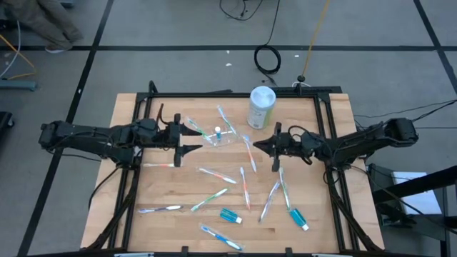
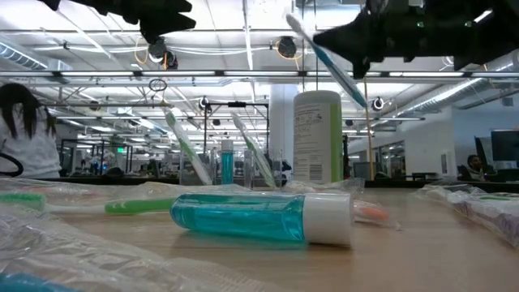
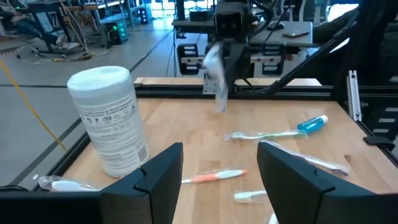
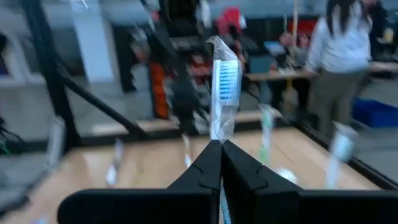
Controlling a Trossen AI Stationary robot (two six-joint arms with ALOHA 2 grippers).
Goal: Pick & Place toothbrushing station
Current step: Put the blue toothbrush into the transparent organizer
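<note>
A small clear cup [image 1: 227, 137] stands mid-table with toothbrushes leaning in it and a blue toothpaste tube [image 1: 216, 132] upright inside. My right gripper [image 1: 257, 145] hovers just right of the cup, shut on a toothbrush in a clear wrapper [image 4: 225, 81], which also shows slanted in the low view [image 2: 324, 55]. My left gripper [image 1: 194, 138] hovers left of the cup, open, with nothing between its fingers [image 3: 161, 177]. My right gripper pinches the wrapped toothbrush between its two fingers, on the handle just below the bristle head [image 4: 219, 138]. The fingers come about level from the table's right side and lie across the brush. The brush is lifted clear, tilted, bristle head up.
A tall white-and-green canister [image 1: 261, 107] stands behind the cup near the far edge. Several loose toothbrushes [image 1: 214, 197] and blue toothpaste tubes [image 1: 230, 215] [image 1: 298, 218] lie over the near half. A black frame [image 1: 214, 94] rims the table. A person [image 4: 339, 56] stands beyond.
</note>
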